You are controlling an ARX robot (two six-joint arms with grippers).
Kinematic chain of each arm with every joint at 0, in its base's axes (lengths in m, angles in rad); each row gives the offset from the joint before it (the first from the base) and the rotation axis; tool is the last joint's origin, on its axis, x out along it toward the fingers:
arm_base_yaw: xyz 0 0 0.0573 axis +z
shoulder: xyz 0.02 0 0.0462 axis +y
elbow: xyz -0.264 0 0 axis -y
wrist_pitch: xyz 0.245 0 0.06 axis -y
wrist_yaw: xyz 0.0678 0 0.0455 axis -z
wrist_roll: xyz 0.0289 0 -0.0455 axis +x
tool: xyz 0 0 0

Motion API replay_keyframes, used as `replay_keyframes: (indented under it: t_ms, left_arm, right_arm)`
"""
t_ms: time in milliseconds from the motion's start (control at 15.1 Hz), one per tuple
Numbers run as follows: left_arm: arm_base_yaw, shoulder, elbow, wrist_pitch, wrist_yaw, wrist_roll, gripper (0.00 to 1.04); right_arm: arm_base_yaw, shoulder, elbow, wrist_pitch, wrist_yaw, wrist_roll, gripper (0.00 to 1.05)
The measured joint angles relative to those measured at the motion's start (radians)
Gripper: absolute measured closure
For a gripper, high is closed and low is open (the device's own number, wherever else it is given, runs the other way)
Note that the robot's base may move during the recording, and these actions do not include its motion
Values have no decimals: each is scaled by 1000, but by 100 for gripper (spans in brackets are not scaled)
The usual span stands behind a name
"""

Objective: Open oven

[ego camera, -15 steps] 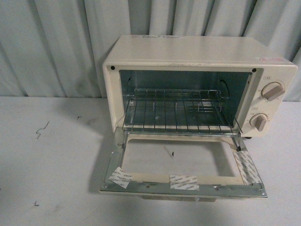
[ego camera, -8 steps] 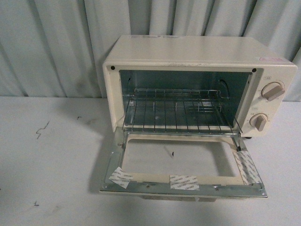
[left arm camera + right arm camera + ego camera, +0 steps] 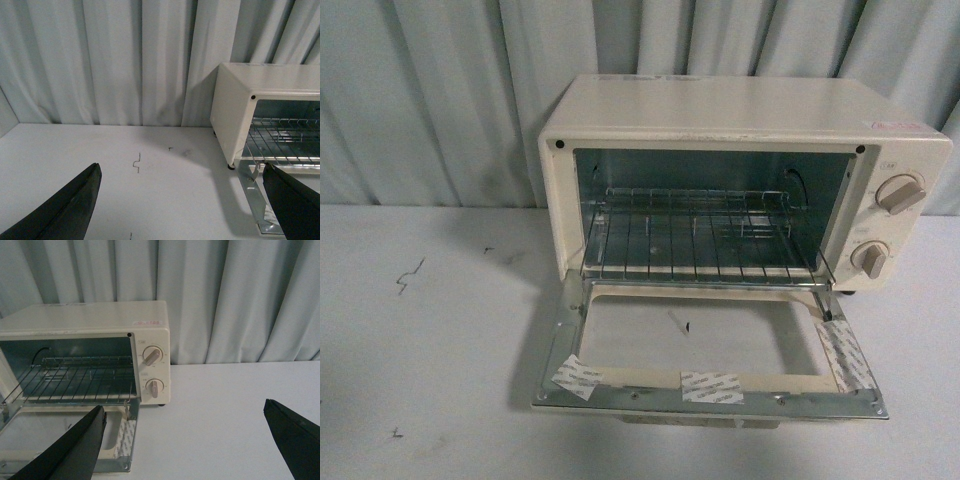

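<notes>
Cream-white enamel covers the oven (image 3: 740, 120), which stands on the pale surface (image 3: 430, 350) toward the right and far side, its back close to the grey-blue curtain (image 3: 440, 100). Its door (image 3: 710, 385) is folded fully down toward the near side and lies roughly flat, just above the surface, with the glass pane facing up. Three strips of tape (image 3: 711, 387) sit on the door's inner frame: one at the near left corner, one at the middle of the near edge, one along the right side. Inside the open cavity the wire rack (image 3: 700, 240) rests level, and its front edge reaches the door hinge line. Two beige knobs (image 3: 900, 193) sit one above the other on the right front panel.

Small dark marks (image 3: 410, 275) dot the surface to the left of the oven.

In the left wrist view the left pincer (image 3: 182, 205) is spread wide with nothing between its dark fingers (image 3: 65, 210), and it hangs above bare surface to the left of the oven. In the right wrist view the right pincer (image 3: 185, 445) is likewise spread and holds nothing; it is to the near right of the oven, apart from it.
</notes>
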Motion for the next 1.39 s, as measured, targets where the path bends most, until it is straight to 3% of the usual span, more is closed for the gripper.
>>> replay_keyframes:
  t_ms: [1389]
  left_arm:
    - [0, 0, 0, 0, 0, 0, 7]
  right_arm:
    - [0, 0, 0, 0, 0, 0, 6]
